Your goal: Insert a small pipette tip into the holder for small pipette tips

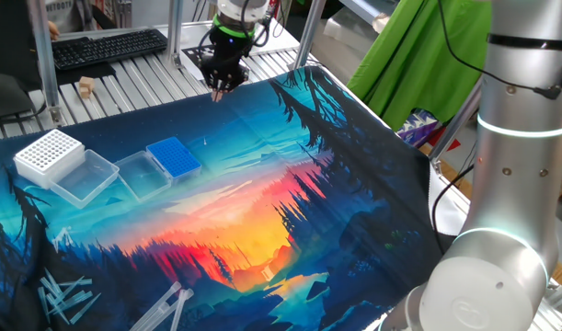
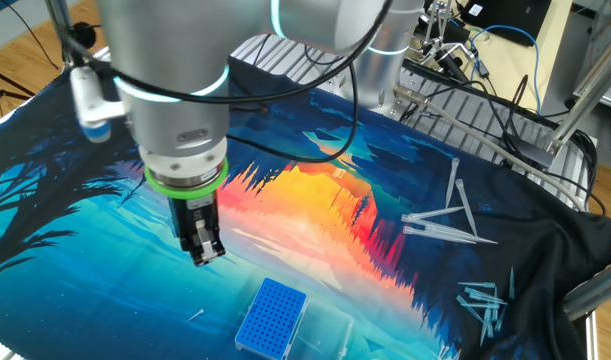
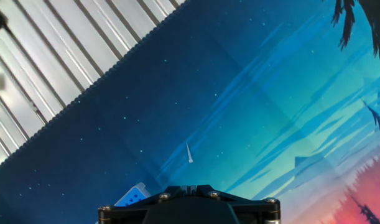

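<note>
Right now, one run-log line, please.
jaws: shut, raised | tiny translucent whitish pipette tip: loose on printed cloth mat | bright-blue rectangular plastic rack: apart from tip

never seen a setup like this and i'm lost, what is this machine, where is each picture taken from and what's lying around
It is a single silver robot arm ending in a black two-finger gripper, which points down above a table covered by a cloth printed with a sunset forest. Two pictures come from fixed cameras on different sides of the table; the third looks down from the hand itself.

On the cloth lie a small bright-blue rack with a grid of tiny holes joined to a clear plastic tray, a white box with bigger holes, and loose clear pipette tips. One tiny whitish tapered tip lies alone on the cloth below the hand.

The gripper is shut, and nothing shows between its fingers.
</note>
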### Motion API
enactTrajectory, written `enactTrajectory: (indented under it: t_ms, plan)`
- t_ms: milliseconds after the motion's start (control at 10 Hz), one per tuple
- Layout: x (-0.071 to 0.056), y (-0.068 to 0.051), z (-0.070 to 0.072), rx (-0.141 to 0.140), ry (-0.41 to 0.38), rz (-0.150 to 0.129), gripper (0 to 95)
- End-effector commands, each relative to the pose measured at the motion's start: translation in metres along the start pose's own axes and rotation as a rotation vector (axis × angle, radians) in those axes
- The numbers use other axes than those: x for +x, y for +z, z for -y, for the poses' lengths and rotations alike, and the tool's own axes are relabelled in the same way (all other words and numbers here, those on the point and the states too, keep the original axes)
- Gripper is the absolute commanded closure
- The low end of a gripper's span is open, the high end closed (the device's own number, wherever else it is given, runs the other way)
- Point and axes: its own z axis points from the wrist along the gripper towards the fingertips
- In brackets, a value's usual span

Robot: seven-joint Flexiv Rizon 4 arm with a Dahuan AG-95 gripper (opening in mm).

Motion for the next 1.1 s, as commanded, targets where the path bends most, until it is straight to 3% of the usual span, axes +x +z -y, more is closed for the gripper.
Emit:
enactTrajectory:
  t_ms: [100, 400, 700, 1000, 1100]
  plan:
    - [-0.001, 0.0, -0.0011, 0.005, -0.007, -0.011, 95.0]
    - [-0.001, 0.0, -0.0011, 0.004, -0.091, -0.025, 95.0]
    - [-0.001, 0.0, -0.0011, -0.004, -0.112, -0.025, 95.0]
    - [-0.001, 0.0, -0.0011, -0.006, -0.125, -0.014, 95.0]
    - [0.001, 0.0006, 0.0003, -0.012, -0.131, 0.011, 95.0]
